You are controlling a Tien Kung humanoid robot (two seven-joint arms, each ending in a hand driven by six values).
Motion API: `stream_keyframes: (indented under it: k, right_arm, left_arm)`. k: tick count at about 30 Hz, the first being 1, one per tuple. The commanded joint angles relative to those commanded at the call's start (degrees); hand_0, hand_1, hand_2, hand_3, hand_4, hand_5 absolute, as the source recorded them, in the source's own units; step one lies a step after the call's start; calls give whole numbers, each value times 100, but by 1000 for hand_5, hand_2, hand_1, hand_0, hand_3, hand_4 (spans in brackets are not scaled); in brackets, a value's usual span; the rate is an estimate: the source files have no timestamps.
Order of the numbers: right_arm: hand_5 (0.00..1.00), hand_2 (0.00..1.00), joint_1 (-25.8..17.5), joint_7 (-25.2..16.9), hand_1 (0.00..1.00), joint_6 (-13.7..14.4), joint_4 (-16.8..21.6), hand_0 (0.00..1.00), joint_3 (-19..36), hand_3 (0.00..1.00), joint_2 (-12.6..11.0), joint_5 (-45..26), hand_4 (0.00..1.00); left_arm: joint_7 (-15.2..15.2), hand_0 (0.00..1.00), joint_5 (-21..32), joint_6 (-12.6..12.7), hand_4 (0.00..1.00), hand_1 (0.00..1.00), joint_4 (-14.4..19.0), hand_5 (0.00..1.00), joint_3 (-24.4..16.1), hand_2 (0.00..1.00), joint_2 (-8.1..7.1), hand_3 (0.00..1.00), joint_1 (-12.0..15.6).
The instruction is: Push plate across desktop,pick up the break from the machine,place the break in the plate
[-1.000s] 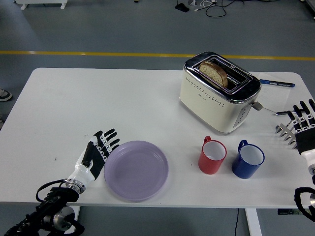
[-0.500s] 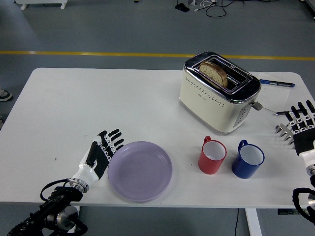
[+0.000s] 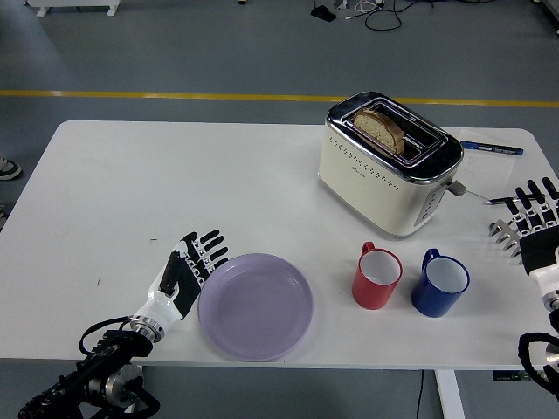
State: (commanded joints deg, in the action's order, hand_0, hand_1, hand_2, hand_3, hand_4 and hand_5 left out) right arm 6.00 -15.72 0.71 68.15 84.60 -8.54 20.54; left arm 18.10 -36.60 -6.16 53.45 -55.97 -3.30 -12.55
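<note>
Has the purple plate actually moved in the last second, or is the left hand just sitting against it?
Yes. The plate has slid right, closing its gap to the red mug, with the left hand following at its left rim.

The plate lies near the table's front edge, two mugs to its right. Behind them stands the toaster, bread in its slot.

— What sits on the table toward four o'clock?
— A red mug, and just beside it at three o'clock a blue mug, both upright.
— Anything farther back?
— A blue pen at the far edge, around two o'clock. A yellow floor line runs beyond at twelve.
</note>
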Motion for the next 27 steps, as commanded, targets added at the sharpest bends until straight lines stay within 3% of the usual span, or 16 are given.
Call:
stream_keyframes:
  k: [27]
  right_arm:
    - [538,684,-23,9,668,26,24,746,4,647,38,-5,384]
  left_arm:
    - [-45,847,323,-147,532,850,-222,998,499,890,-17,796,-322]
